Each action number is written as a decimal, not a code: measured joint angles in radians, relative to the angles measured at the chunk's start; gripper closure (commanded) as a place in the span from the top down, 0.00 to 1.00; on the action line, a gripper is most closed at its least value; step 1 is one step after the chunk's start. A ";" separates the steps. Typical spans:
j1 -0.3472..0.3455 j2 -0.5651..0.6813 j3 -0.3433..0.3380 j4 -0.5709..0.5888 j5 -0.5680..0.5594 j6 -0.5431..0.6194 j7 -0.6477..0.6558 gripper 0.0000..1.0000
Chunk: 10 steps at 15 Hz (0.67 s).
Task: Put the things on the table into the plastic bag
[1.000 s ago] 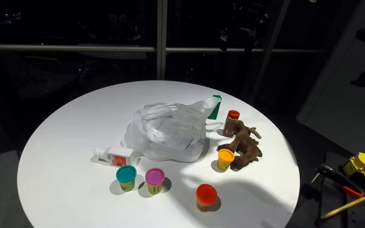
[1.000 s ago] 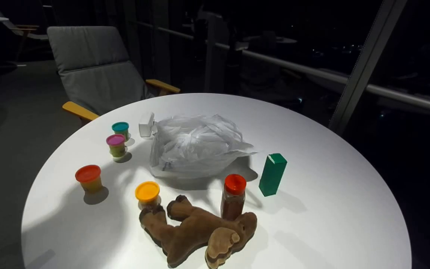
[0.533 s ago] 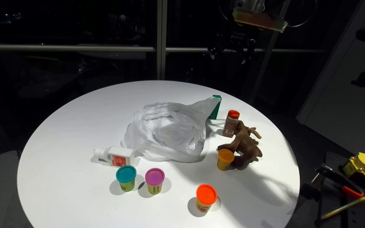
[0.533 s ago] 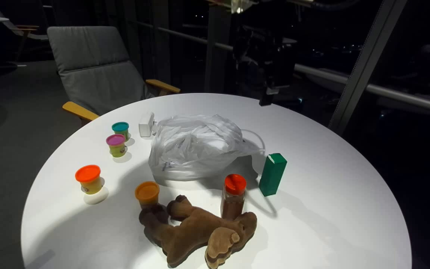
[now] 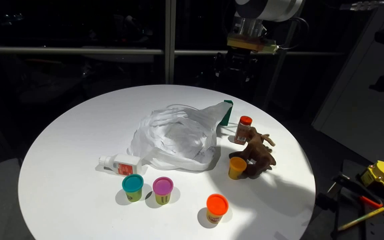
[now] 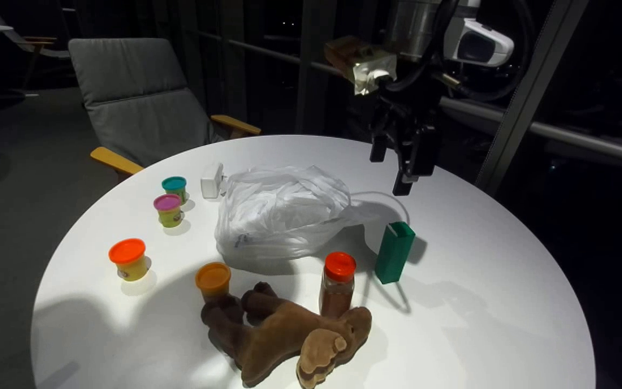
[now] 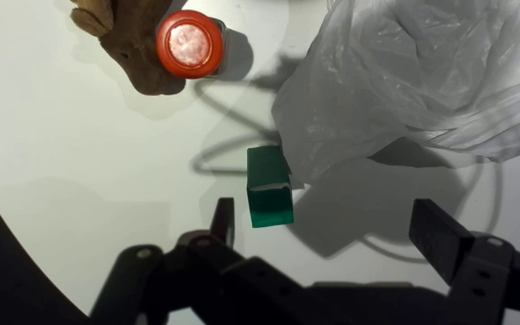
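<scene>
Lower than half a second ago, the claw now hangs near the green box, above its top, while the things on the bench look unmoved. It is spread wide and holds nothing; from the wrist, the box shows off-centre in the gap, so a small sideways shift is probably needed before going down. The box stands on end, likely stiff card and light: take it across two flat sides near the top, gently, since card may dent. A corner of the plastic bag reaches close to it, touching or not I cannot tell; that film should be limp and slippery, easily pinched along by mistake. Round the bag lie the rest: the teal cup, purple cup and orange-red cup, firm tubs best held below the lid; the white bottle on its side, smooth and apt to slide; the red-capped jar, probably the heaviest, to be gripped round its body; and the yellow-orange cup just beside the brown plush toy, whose soft trunk will squash and wants a deep grip
</scene>
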 measured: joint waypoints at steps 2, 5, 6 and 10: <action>-0.007 0.050 -0.002 0.041 0.017 0.000 0.015 1.00; -0.019 0.117 -0.012 0.095 0.024 0.000 0.049 1.00; -0.022 0.135 -0.018 0.110 0.024 0.000 0.061 1.00; -0.038 0.186 -0.031 0.152 0.024 0.000 0.074 1.00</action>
